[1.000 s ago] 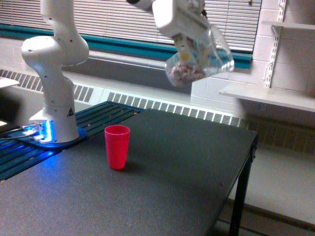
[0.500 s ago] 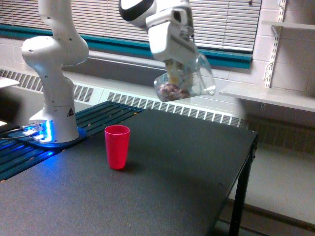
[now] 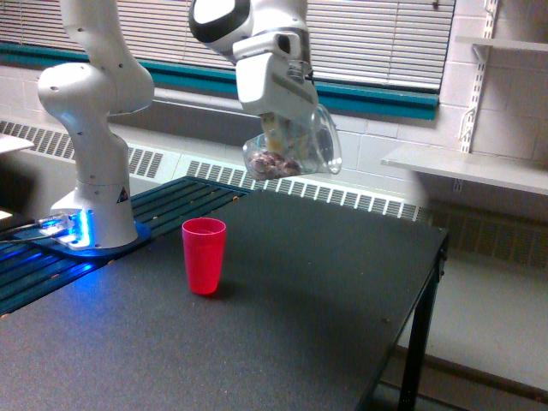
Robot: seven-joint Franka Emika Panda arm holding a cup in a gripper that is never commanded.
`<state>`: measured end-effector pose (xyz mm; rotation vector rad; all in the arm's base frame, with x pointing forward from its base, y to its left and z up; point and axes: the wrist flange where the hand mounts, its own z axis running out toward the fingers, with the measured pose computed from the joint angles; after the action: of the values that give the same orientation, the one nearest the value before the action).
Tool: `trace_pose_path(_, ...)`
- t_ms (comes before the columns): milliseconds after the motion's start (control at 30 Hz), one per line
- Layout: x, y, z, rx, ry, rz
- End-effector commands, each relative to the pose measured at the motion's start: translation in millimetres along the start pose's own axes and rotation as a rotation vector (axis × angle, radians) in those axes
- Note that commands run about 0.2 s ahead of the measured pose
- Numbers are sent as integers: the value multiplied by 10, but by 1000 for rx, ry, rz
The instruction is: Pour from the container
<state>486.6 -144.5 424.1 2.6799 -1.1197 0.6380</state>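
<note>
Carrying stage, by the look of it: white robot gripper (image 3: 282,137) clamped on tilted clear plastic cup of pinkish-brown pieces (image 3: 291,152), aloft right of red plastic cup (image 3: 204,255); next, leftward above it, then tipping.

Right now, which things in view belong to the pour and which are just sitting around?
Part of the job:
- clear container with small pieces inside, tilted, held in the gripper
- red cup, upright on the black table, the likely target

Just there:
- wall shelf
- window blinds
- radiator grille
</note>
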Motion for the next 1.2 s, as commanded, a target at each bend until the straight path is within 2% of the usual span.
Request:
trace_pose_path(33, -268, -69, -59, 3, -16, -13)
trace_pose_path(667, -983, 62, -174, -1, -67, -85)
trace_pose_path(867, -1249, 227, -166, -27, -97, -89)
trace_pose_path(1200, -1587, 372, -170, -37, -148, -58)
